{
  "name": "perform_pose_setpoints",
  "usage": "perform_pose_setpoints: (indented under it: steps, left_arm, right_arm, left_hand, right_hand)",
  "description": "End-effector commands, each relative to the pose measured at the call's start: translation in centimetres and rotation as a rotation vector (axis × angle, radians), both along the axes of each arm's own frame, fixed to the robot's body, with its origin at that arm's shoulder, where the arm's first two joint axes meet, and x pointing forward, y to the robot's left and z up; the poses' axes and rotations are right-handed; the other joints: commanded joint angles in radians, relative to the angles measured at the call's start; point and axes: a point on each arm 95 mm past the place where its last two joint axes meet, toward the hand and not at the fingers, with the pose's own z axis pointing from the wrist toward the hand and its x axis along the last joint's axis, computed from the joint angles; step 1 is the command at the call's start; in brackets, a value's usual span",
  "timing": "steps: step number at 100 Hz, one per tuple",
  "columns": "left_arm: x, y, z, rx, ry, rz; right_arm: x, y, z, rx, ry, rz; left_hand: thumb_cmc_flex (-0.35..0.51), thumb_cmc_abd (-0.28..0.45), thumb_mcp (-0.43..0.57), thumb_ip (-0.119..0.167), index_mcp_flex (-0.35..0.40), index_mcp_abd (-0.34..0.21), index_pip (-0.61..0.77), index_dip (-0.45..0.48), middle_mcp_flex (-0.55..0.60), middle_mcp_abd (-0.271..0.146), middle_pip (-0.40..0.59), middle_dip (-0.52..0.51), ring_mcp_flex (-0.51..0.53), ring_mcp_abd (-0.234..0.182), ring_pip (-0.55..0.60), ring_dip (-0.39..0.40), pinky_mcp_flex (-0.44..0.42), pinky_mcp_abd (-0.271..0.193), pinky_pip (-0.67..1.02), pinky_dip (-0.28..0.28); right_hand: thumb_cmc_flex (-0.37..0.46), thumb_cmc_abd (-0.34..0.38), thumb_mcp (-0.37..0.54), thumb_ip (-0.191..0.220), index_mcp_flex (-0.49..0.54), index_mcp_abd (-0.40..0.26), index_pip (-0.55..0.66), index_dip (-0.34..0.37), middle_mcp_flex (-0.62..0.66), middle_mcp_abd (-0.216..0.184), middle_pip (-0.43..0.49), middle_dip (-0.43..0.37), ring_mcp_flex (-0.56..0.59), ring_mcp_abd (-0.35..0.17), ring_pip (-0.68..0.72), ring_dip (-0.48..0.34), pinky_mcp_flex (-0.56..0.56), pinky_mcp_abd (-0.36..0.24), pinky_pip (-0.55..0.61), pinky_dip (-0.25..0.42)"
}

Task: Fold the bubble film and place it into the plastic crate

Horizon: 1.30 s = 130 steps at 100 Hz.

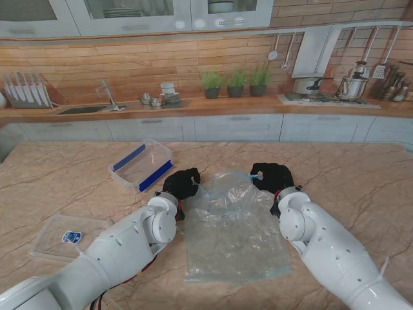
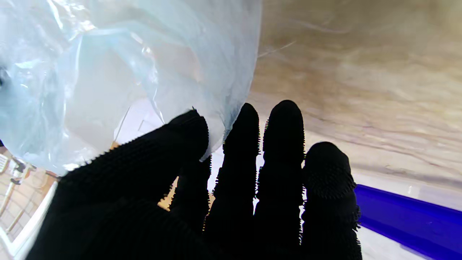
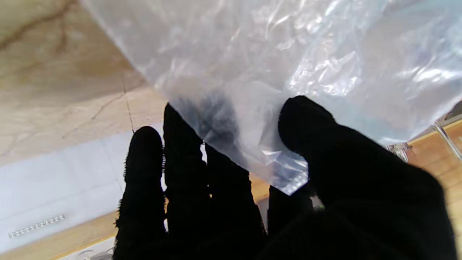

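Observation:
A clear, bluish sheet of bubble film (image 1: 232, 226) lies on the marble table between my arms, its far edge lifted off the top. My left hand (image 1: 181, 183) in its black glove pinches the far left corner of the film (image 2: 144, 72) between thumb and fingers (image 2: 245, 144). On the far right corner my right hand (image 1: 272, 177) is closed the same way, with the film (image 3: 252, 72) caught between thumb and fingers (image 3: 180, 144). The clear plastic crate (image 1: 141, 166) with blue sides stands left of the film, just beyond my left hand, and shows as a blue wall (image 2: 404, 216).
A clear lid (image 1: 64, 237) with a blue label lies flat on the table by my left forearm. Beyond the table's far edge runs a kitchen counter with a sink (image 1: 84, 109), potted plants (image 1: 235, 82) and pots (image 1: 322, 87).

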Motion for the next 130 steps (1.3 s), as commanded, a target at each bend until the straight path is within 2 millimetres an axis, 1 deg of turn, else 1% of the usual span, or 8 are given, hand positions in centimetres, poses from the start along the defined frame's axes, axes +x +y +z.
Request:
perform_pose_setpoints:
  steps: [1,26,38,51,73,84,113,130]
  left_arm:
    - [-0.1,-0.3,0.5,0.004,-0.008,-0.023]
    - [0.2,-0.1,1.3,-0.039,-0.049,0.009]
    - [0.3,0.1,1.6,-0.095,-0.067,0.023]
    - [0.4,0.4,2.0,-0.137,-0.094,0.044]
    - [0.1,1.0,2.8,-0.255,-0.109,0.036]
    - [-0.1,1.3,3.2,-0.294,-0.125,0.029]
    - [-0.2,1.8,4.6,-0.355,-0.172,0.018]
    - [-0.1,1.9,5.3,-0.376,-0.194,0.016]
  right_arm:
    - [0.4,0.9,1.3,0.026,-0.033,0.021]
    - [0.9,1.5,3.5,0.072,-0.102,0.052]
    - [1.0,1.7,4.3,0.088,-0.126,0.061]
    - [1.1,1.8,4.9,0.111,-0.154,0.067]
    - [1.3,1.6,5.3,0.139,-0.223,0.084]
    - [1.2,1.5,5.4,0.157,-0.249,0.081]
    - [0.6,1.1,5.7,0.208,-0.296,0.046]
    - [-0.1,1.1,5.7,0.265,-0.296,0.015]
  left_hand:
    - [-0.019,-0.042,0.023,0.025,-0.033,-0.020,0.046,0.029,-0.017,-0.026,-0.023,0.032,-0.017,-0.006,-0.009,0.021,-0.011,-0.002,0.008,0.003]
    - [-0.013,-0.084,0.058,0.026,0.014,-0.034,0.027,0.011,0.020,-0.029,-0.065,0.042,0.005,-0.005,-0.032,0.020,0.012,-0.004,0.014,0.007]
    - [0.013,-0.094,0.080,0.018,0.064,-0.044,0.003,-0.070,0.051,-0.019,-0.151,0.011,0.011,0.003,-0.078,0.006,0.010,0.008,-0.010,-0.004]
    - [0.005,-0.079,0.088,0.029,0.049,-0.051,0.019,-0.082,0.040,-0.028,-0.155,0.029,0.005,-0.010,-0.078,0.013,0.006,0.001,-0.023,-0.011]
    - [0.080,-0.004,0.007,0.038,-0.075,-0.090,0.044,0.054,-0.113,-0.060,-0.105,0.168,-0.151,-0.017,-0.075,0.124,-0.155,-0.064,-0.100,0.020]
    - [0.149,-0.027,0.059,0.033,-0.063,-0.079,0.005,0.123,-0.167,-0.051,-0.139,0.200,-0.150,-0.001,-0.155,0.231,-0.175,-0.075,-0.144,0.048]
    - [0.272,-0.006,0.065,0.007,-0.028,-0.069,-0.005,0.167,-0.178,-0.054,-0.119,0.217,-0.113,0.002,-0.216,0.309,-0.152,-0.084,-0.170,0.034]
    - [0.289,-0.001,0.061,0.009,-0.014,-0.070,-0.015,0.204,-0.173,-0.062,-0.104,0.214,-0.098,-0.003,-0.244,0.343,-0.152,-0.071,-0.160,-0.040]
  right_hand:
    - [0.069,0.061,0.019,-0.016,-0.001,-0.076,0.030,0.020,0.020,-0.008,-0.002,-0.007,-0.009,-0.039,-0.006,-0.011,-0.014,-0.009,0.026,-0.011]
    - [0.068,0.072,0.001,-0.009,-0.010,-0.089,0.033,0.021,0.014,-0.015,0.002,-0.004,-0.018,-0.048,-0.009,-0.012,-0.019,-0.012,0.018,-0.014]
    - [0.067,0.076,-0.005,-0.007,-0.013,-0.093,0.033,0.021,0.013,-0.017,0.003,-0.004,-0.019,-0.052,-0.008,-0.012,-0.019,-0.013,0.016,-0.015]
    - [0.065,0.081,-0.012,-0.004,-0.018,-0.100,0.033,0.021,0.012,-0.024,0.003,-0.004,-0.021,-0.059,-0.009,-0.012,-0.020,-0.015,0.015,-0.015]
    - [0.066,0.118,-0.054,-0.002,-0.054,-0.122,0.040,0.031,-0.002,-0.051,0.000,-0.002,-0.028,-0.088,-0.035,-0.025,-0.040,-0.017,-0.028,-0.030]
    - [0.066,0.126,-0.064,0.000,-0.064,-0.126,0.043,0.032,-0.006,-0.058,0.002,0.000,-0.030,-0.095,-0.037,-0.026,-0.044,-0.019,-0.035,-0.032]
    - [0.068,0.131,-0.080,0.006,-0.070,-0.132,0.048,0.028,-0.004,-0.063,0.004,0.002,-0.025,-0.102,-0.034,-0.026,-0.044,-0.020,-0.041,-0.033]
    - [0.068,0.130,-0.083,0.009,-0.070,-0.132,0.050,0.025,-0.002,-0.062,0.003,0.001,-0.022,-0.102,-0.033,-0.025,-0.043,-0.020,-0.042,-0.033]
